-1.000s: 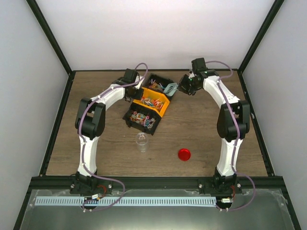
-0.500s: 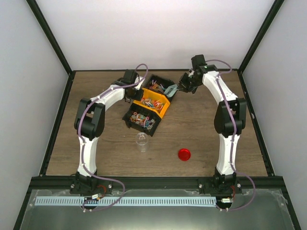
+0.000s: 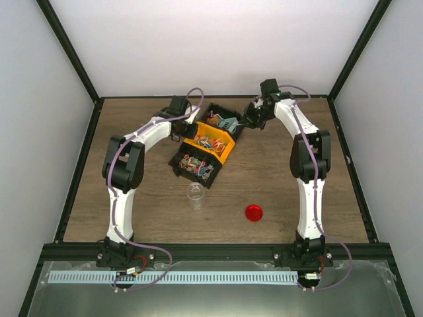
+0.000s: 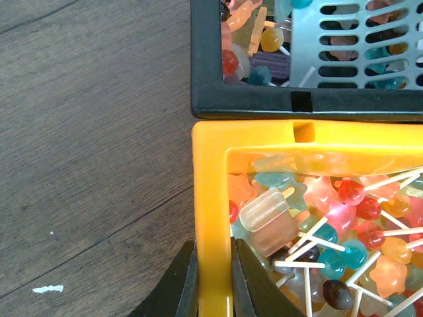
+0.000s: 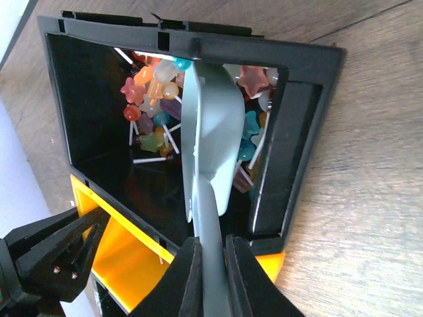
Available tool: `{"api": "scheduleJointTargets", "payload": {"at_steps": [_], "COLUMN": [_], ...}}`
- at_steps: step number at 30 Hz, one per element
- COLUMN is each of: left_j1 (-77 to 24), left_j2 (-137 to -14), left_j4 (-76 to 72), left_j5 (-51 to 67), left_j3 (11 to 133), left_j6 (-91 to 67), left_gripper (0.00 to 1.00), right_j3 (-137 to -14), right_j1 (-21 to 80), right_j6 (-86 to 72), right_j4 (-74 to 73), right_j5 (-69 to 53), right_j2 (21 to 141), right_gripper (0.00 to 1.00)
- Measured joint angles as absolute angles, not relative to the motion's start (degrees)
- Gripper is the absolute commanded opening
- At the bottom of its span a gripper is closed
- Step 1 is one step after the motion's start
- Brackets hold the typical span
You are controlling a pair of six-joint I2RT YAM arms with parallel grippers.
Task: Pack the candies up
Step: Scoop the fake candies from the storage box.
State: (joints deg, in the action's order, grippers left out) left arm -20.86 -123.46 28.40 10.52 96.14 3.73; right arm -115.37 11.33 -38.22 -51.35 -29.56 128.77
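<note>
The candies are small mixed-colour sweets and lollipops filling a yellow bin and two black bins. My left gripper is shut on the yellow bin's left wall; it also shows in the top view. My right gripper is shut on the handle of the teal scoop. The scoop's blade lies inside the far black bin, over its candies. In the top view the scoop sits in that bin, left of the right gripper.
A near black bin with candies adjoins the yellow one. A clear empty jar stands in front of the bins. A red round lid lies to its right. The left gripper's fingers show in the right wrist view.
My right gripper has moved left and towards the far black bin, bringing the scoop from its right rim into the bin. The left arm has not moved.
</note>
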Motion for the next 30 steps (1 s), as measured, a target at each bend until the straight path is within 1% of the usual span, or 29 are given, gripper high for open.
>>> {"api": "scheduleJointTargets", "payload": {"at_steps": [10,16,21,30], "left_j1": [-20.0,-19.2,-19.1,-19.2], "left_j2": [-123.5,-123.5,-123.4,-123.4], "left_j4": [28.6,28.5,27.9,27.3], "left_j5": [10.6,10.3,10.7,13.2], "left_j3": [96.1,96.0,95.7,95.4], "left_j6": [3.0,2.3,2.1,3.2], "left_gripper": [0.04,0.04,0.04,0.04], "right_j3": [-111.3,-109.5,-110.5,-114.7], "right_j1": [11.1,11.1,11.8,12.0], "right_j6": [-40.4,-41.5,-40.5,-39.9], "right_j4": [-40.7,-36.4,-39.1,-51.9], "right_j5": [-37.5,-38.9,-34.5,-27.3], "right_j2": [130.6,131.1,129.8,126.9], "right_gripper": [0.01,0.01,0.01,0.01]}}
